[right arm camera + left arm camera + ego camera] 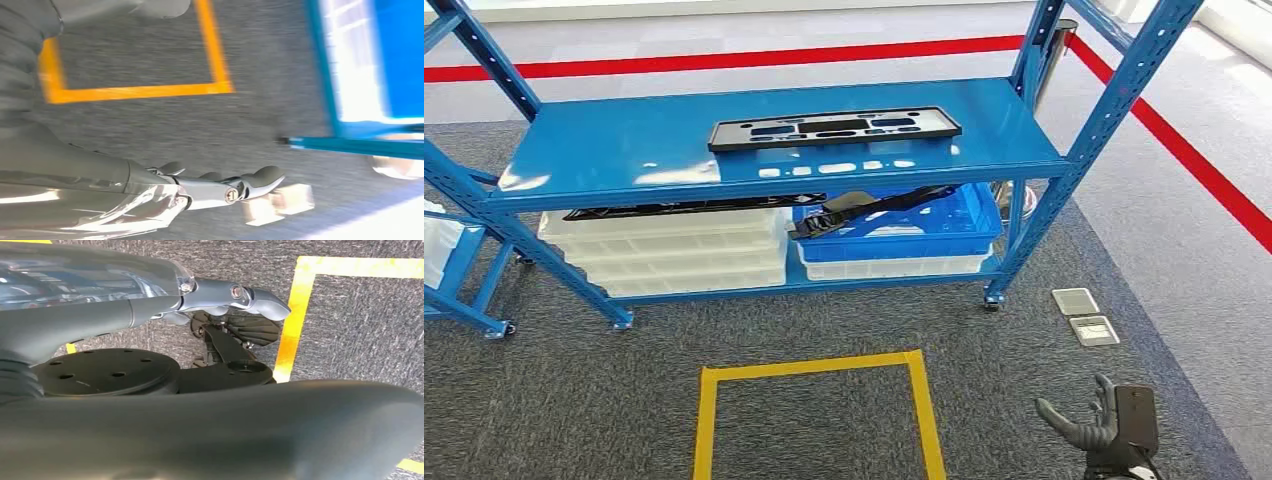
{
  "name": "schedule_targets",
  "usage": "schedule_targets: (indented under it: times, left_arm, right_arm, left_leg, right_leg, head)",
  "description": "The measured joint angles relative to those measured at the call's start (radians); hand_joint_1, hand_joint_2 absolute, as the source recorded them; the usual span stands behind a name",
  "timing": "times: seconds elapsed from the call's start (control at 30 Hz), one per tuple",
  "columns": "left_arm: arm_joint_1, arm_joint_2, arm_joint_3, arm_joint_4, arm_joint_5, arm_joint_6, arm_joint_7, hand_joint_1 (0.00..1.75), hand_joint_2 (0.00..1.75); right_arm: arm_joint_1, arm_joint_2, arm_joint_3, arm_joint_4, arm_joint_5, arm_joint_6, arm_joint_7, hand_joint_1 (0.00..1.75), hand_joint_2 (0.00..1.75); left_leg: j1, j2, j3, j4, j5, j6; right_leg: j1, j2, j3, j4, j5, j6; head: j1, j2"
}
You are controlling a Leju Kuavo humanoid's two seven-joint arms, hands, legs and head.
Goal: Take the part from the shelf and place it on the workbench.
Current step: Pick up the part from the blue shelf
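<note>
While my right hand point(1096, 425) hangs empty, fingers spread, over carpet, the black perforated panel point(834, 128) lies along the blue shelf's point(624, 150) top deck, rear edge; left hand point(240, 297): open, empty.

A blue shelf point(624, 150) on castors was seen standing on grey carpet. A flat black part point(834, 128) with cut-outs lay on its upper board, towards the right. On the lower level, white bins point(669, 255) were stacked at the left and a blue crate point(944, 225) sat on a white bin at the right, with further black parts resting across them. A yellow taped square point(814, 410) was marked on the carpet in front. The right hand point(1096, 425) was seen low at the right, fingers apart, holding nothing.
</note>
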Motion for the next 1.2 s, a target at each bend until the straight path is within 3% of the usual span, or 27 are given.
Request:
schedule_targets:
  times: [0.07,0.1,0.2,0.23,0.33,0.37,0.43,0.47,0.5,0.53,0.63,0.7,0.77,0.83,0.9,0.97,1.0,1.03,1.07,1.13,1.2]
  left_arm:
    - [0.000,0.000,0.004,0.000,-0.003,0.000,-0.001,0.00,0.00]
    - [-0.001,-0.001,0.008,0.001,-0.006,0.000,-0.002,0.00,0.00]
    - [-0.004,-0.002,0.021,0.005,-0.010,0.000,-0.004,0.00,0.00]
    - [-0.005,-0.003,0.026,0.006,-0.011,0.000,-0.005,0.00,0.00]
    - [-0.008,-0.007,0.036,0.006,-0.011,0.000,-0.009,0.00,0.00]
    - [-0.009,-0.008,0.039,0.006,-0.011,0.000,-0.010,0.00,0.00]
    - [-0.010,-0.012,0.048,0.007,-0.011,0.000,-0.010,0.00,0.00]
    - [-0.009,-0.014,0.053,0.007,-0.011,0.000,-0.010,0.00,0.00]
    - [-0.009,-0.017,0.059,0.007,-0.011,0.000,-0.010,0.00,0.00]
    - [-0.010,-0.019,0.066,0.007,-0.011,0.000,-0.010,0.00,0.00]
    - [-0.012,-0.026,0.086,0.008,-0.011,-0.005,-0.011,0.00,0.00]
    - [-0.014,-0.028,0.100,0.011,-0.009,-0.008,-0.011,0.00,0.00]
    - [-0.017,-0.031,0.115,0.014,-0.006,-0.010,-0.011,0.00,0.00]
    - [-0.018,-0.033,0.130,0.016,-0.005,-0.014,-0.010,0.00,0.00]
    - [-0.021,-0.036,0.145,0.020,-0.004,-0.020,-0.010,0.00,0.00]
    - [-0.021,-0.039,0.159,0.023,0.001,-0.027,-0.008,0.00,0.00]
    - [-0.021,-0.041,0.166,0.024,0.005,-0.032,-0.006,0.00,0.00]
    - [-0.020,-0.044,0.174,0.025,0.009,-0.036,-0.004,0.00,0.00]
    - [-0.020,-0.046,0.182,0.026,0.012,-0.040,-0.002,0.00,0.00]
    - [-0.021,-0.050,0.200,0.029,0.016,-0.048,0.002,0.00,0.00]
    - [-0.023,-0.053,0.218,0.031,0.025,-0.056,0.006,0.00,0.00]
  right_arm:
    - [0.005,0.002,0.012,-0.031,-0.017,0.007,-0.003,0.00,0.00]
    - [0.010,0.003,0.025,-0.063,-0.035,0.014,-0.005,0.00,0.44]
    - [0.026,0.009,0.065,-0.157,-0.091,0.038,-0.007,0.00,0.44]
    - [0.031,0.010,0.079,-0.189,-0.110,0.046,-0.007,0.00,0.00]
    - [0.042,0.011,0.118,-0.273,-0.162,0.067,-0.007,0.00,0.00]
    - [0.046,0.010,0.131,-0.298,-0.177,0.072,-0.006,0.00,0.00]
    - [0.059,0.007,0.163,-0.354,-0.206,0.082,-0.004,0.00,0.00]
    - [0.068,0.006,0.182,-0.384,-0.221,0.086,-0.003,0.00,0.00]
    - [0.075,0.004,0.203,-0.415,-0.236,0.091,-0.001,0.00,0.00]
    - [0.080,0.000,0.224,-0.444,-0.251,0.095,0.002,0.00,0.00]
    - [0.087,-0.010,0.287,-0.528,-0.292,0.105,0.009,0.00,0.00]
    - [0.091,-0.016,0.328,-0.578,-0.317,0.112,0.015,0.00,0.00]
    - [0.102,-0.021,0.370,-0.632,-0.343,0.120,0.018,0.00,0.00]
    - [0.108,-0.030,0.412,-0.683,-0.369,0.128,0.018,0.00,0.00]
    - [0.107,-0.043,0.456,-0.735,-0.389,0.133,0.017,0.00,0.00]
    - [0.107,-0.054,0.500,-0.781,-0.395,0.133,0.013,0.00,0.00]
    - [0.106,-0.059,0.521,-0.803,-0.391,0.130,0.011,0.00,0.00]
    - [0.105,-0.066,0.543,-0.825,-0.383,0.125,0.008,0.00,0.00]
    - [0.103,-0.074,0.567,-0.849,-0.372,0.118,0.005,0.00,0.00]
    - [0.095,-0.092,0.618,-0.896,-0.341,0.098,-0.005,0.00,0.00]
    - [0.085,-0.109,0.662,-0.933,-0.304,0.073,-0.016,0.00,0.00]
  left_leg:
    - [0.000,0.000,-0.001,0.002,-0.001,0.001]
    - [-0.001,0.000,-0.002,0.003,-0.002,0.003]
    - [-0.003,0.000,-0.005,0.008,-0.003,0.009]
    - [-0.004,0.000,-0.006,0.009,-0.003,0.011]
    - [0.001,0.005,-0.001,-0.011,0.012,0.027]
    - [0.005,0.007,0.000,-0.019,0.017,0.032]
    - [0.008,0.009,-0.002,-0.022,0.021,0.036]
    - [0.009,0.010,-0.002,-0.021,0.021,0.036]
    - [0.010,0.010,-0.002,-0.021,0.020,0.035]
    - [0.012,0.010,-0.001,-0.019,0.019,0.033]
    - [0.021,0.010,0.000,-0.001,0.004,0.011]
    - [0.018,0.009,-0.009,0.016,-0.006,-0.003]
    - [0.016,0.009,-0.015,0.022,-0.008,-0.009]
    - [0.019,0.004,-0.021,0.036,-0.022,-0.014]
    - [0.020,-0.007,-0.057,0.115,-0.072,-0.018]
    - [0.019,-0.014,-0.124,0.249,-0.129,-0.018]
    - [0.018,-0.015,-0.150,0.297,-0.138,-0.016]
    - [0.016,-0.016,-0.160,0.310,-0.128,-0.011]
    - [0.013,-0.017,-0.152,0.282,-0.098,-0.003]
    - [0.003,-0.025,-0.104,0.159,-0.020,0.020]
    - [-0.007,-0.032,-0.070,0.072,0.017,0.035]
  right_leg:
    - [0.000,0.000,0.000,0.000,0.000,0.001]
    - [-0.001,0.000,0.000,0.000,0.001,0.002]
    - [-0.003,0.000,0.000,-0.001,0.004,0.008]
    - [-0.004,0.000,0.000,-0.002,0.006,0.012]
    - [-0.002,0.003,-0.005,0.010,-0.007,0.021]
    - [-0.001,0.005,-0.019,0.041,-0.030,0.023]
    - [-0.002,0.009,-0.074,0.159,-0.092,0.026]
    - [-0.003,0.010,-0.103,0.220,-0.113,0.029]
    - [-0.005,0.010,-0.120,0.255,-0.116,0.032]
    - [-0.007,0.010,-0.121,0.254,-0.099,0.036]
    - [-0.014,0.004,-0.054,0.092,0.001,0.051]
    - [-0.015,0.001,-0.034,0.033,0.013,0.043]
    - [-0.014,0.005,-0.040,0.035,0.004,0.024]
    - [-0.014,0.007,-0.042,0.038,0.003,0.012]
    - [-0.014,0.008,-0.043,0.038,0.003,0.004]
    - [-0.010,0.010,-0.044,0.038,0.003,0.000]
    - [-0.008,0.011,-0.043,0.038,0.002,-0.002]
    - [-0.005,0.013,-0.042,0.038,0.001,-0.003]
    - [-0.002,0.016,-0.041,0.038,0.001,-0.004]
    - [0.003,0.021,-0.037,0.038,-0.001,-0.005]
    - [0.005,0.025,-0.038,0.038,-0.002,-0.004]
  head:
    - [0.000,0.000]
    - [0.000,0.000]
    - [0.000,0.000]
    - [0.000,0.000]
    - [0.000,0.000]
    - [0.001,0.000]
    - [0.001,0.000]
    - [0.002,0.000]
    - [0.002,0.000]
    - [0.002,0.000]
    - [0.003,0.000]
    - [0.004,0.000]
    - [0.005,0.000]
    - [0.004,0.000]
    - [0.004,0.000]
    - [0.004,0.000]
    - [0.004,0.000]
    - [0.004,0.000]
    - [0.004,0.000]
    - [0.004,0.000]
    - [0.004,0.000]
